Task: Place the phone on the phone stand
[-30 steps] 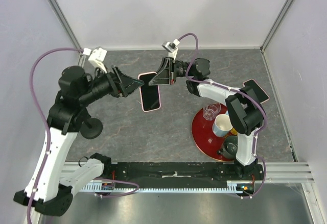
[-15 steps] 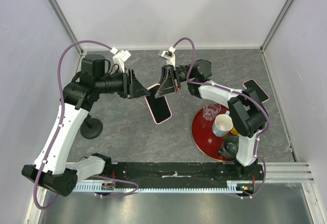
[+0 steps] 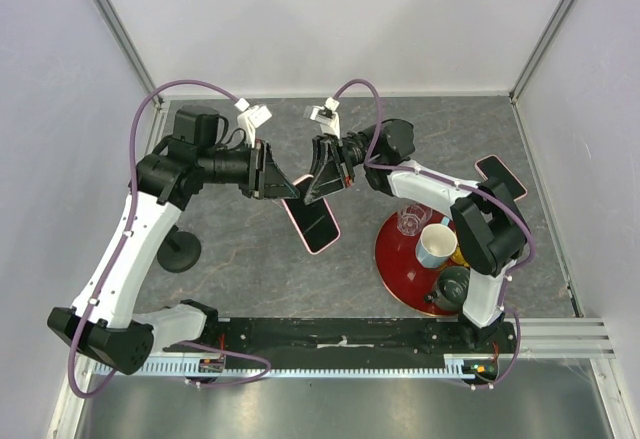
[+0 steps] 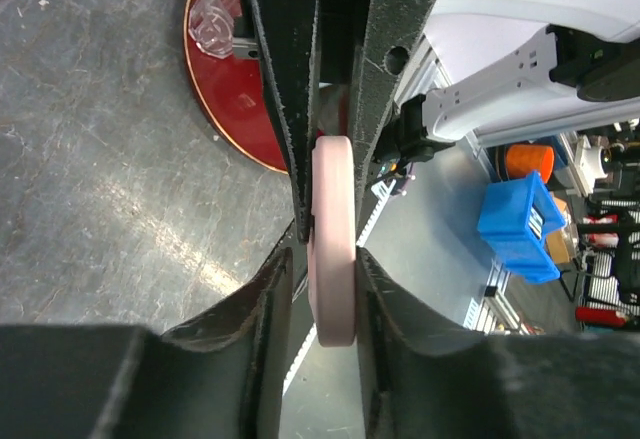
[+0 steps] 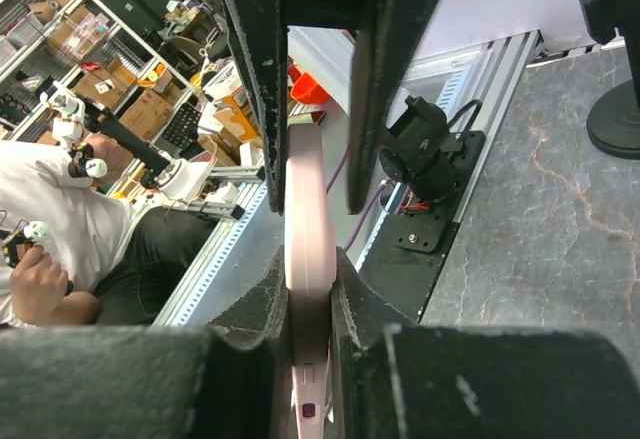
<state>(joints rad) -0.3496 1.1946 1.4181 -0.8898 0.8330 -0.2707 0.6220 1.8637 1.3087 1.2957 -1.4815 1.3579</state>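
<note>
A pink-cased phone (image 3: pixel 313 222) with a dark screen hangs tilted above the table's middle. My right gripper (image 3: pixel 310 185) is shut on its upper end; the pink edge (image 5: pixel 305 219) is pinched between both fingers (image 5: pixel 270 289). My left gripper (image 3: pixel 281 185) comes from the left and straddles the same end. Its jaws stand narrow around the phone (image 4: pixel 332 259): one finger (image 4: pixel 375 279) touches, a thin gap shows at the other. The phone stand (image 3: pixel 179 250), black with a round base, stands at the table's left, apart from both grippers, and shows again (image 5: pixel 615 109) at top right.
A red tray (image 3: pixel 393 259) at the right holds a glass (image 3: pixel 410 220), a mug (image 3: pixel 436 245) and a dark teapot (image 3: pixel 451 287). A second phone (image 3: pixel 500 177) lies at the far right. The black rail (image 3: pixel 340 337) runs along the near edge.
My left arm swung right to the phone and its jaws narrowed around the phone's end. The right gripper carried the phone toward the near edge, more tilted.
</note>
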